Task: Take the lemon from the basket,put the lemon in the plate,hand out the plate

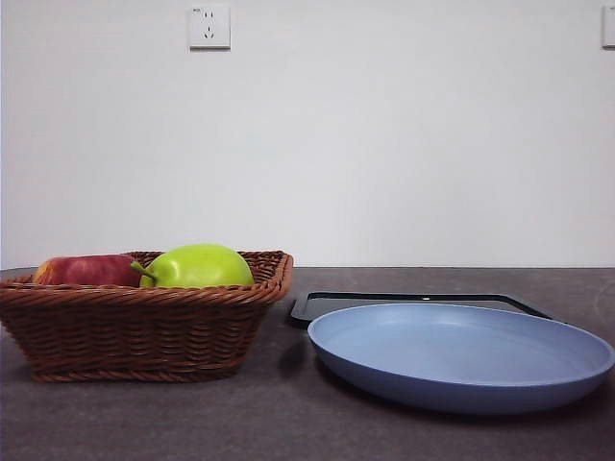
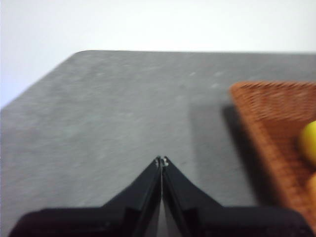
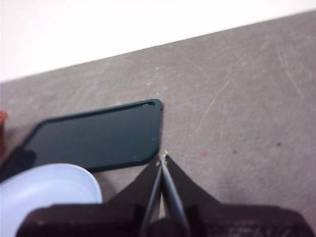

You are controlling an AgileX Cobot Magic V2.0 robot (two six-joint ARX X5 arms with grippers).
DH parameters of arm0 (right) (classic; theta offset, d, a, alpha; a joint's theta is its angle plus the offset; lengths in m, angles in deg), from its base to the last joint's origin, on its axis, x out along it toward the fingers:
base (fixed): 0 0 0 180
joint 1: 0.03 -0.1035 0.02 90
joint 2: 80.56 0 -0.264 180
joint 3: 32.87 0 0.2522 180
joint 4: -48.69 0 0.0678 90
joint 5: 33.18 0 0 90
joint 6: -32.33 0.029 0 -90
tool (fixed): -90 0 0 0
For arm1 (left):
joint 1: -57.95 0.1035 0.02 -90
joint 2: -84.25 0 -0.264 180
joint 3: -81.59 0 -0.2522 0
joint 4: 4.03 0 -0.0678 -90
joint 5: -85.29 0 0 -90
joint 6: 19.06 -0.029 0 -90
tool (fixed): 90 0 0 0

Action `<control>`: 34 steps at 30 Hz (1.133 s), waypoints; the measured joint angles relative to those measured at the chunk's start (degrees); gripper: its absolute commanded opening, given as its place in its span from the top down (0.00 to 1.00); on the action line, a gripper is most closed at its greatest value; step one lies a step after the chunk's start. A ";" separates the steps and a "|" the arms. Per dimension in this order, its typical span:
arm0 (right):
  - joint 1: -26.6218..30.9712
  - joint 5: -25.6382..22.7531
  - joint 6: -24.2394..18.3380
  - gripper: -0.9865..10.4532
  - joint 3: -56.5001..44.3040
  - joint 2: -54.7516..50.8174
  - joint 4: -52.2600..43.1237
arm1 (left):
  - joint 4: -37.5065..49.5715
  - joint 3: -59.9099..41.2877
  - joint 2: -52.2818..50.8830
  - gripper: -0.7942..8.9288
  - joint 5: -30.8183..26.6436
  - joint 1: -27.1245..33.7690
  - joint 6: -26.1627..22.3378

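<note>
The brown wicker basket point(image 1: 144, 322) stands at the left of the table, with a red fruit point(image 1: 86, 270) and a larger yellow-green stemmed fruit point(image 1: 197, 266) showing over its rim. The lemon is hidden in the front view. At the edge of the left wrist view, a bright yellow curve that looks like the lemon point(image 2: 309, 142) lies inside the basket point(image 2: 269, 123). The light blue plate point(image 1: 461, 353) sits empty at the right. My left gripper point(image 2: 162, 160) is shut and empty, above bare table beside the basket. My right gripper point(image 3: 163, 157) is shut and empty near the plate point(image 3: 47, 192).
A flat black tray point(image 1: 423, 302) lies behind the plate and shows just ahead of the right jaws point(image 3: 94, 138). An orange-red fruit edge point(image 2: 311, 186) shows in the basket. The grey tabletop point(image 2: 108, 113) runs to a white wall with a socket point(image 1: 209, 27).
</note>
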 measured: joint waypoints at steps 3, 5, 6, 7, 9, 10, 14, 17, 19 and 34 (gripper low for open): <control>0.00 0.02 7.96 0.91 0.00 0.00 -0.44 | 1.03 0.00 0.00 0.91 6.40 0.00 5.81; 0.00 0.04 13.20 0.91 0.00 0.00 -0.81 | 1.03 0.00 0.00 0.91 12.15 0.00 9.86; 0.00 0.04 15.67 0.91 0.00 0.00 -0.85 | 1.05 0.00 0.00 0.91 14.86 0.00 11.43; 0.00 0.07 17.55 0.91 0.00 0.00 -0.85 | 1.16 0.00 0.00 0.91 17.81 0.00 12.92; 0.00 0.26 20.50 0.91 0.00 0.00 -0.85 | 1.44 0.00 0.00 0.91 22.47 0.00 14.82; 0.00 1.16 21.49 0.91 0.00 0.00 -0.87 | 1.57 0.00 0.00 0.91 24.55 0.00 15.65; 0.00 6.16 23.45 0.91 0.00 0.02 -0.85 | 3.52 0.00 0.00 0.91 30.01 0.00 18.47; 0.00 9.16 23.91 0.91 0.66 0.66 -0.61 | 6.47 0.00 0.00 0.91 30.53 0.00 20.41; 0.00 10.82 24.06 0.91 2.03 1.60 -0.39 | 6.43 0.13 0.07 0.91 30.16 0.00 22.01; 0.00 19.56 14.82 0.91 22.69 19.47 12.41 | 2.43 19.17 18.47 0.91 34.99 -0.02 23.17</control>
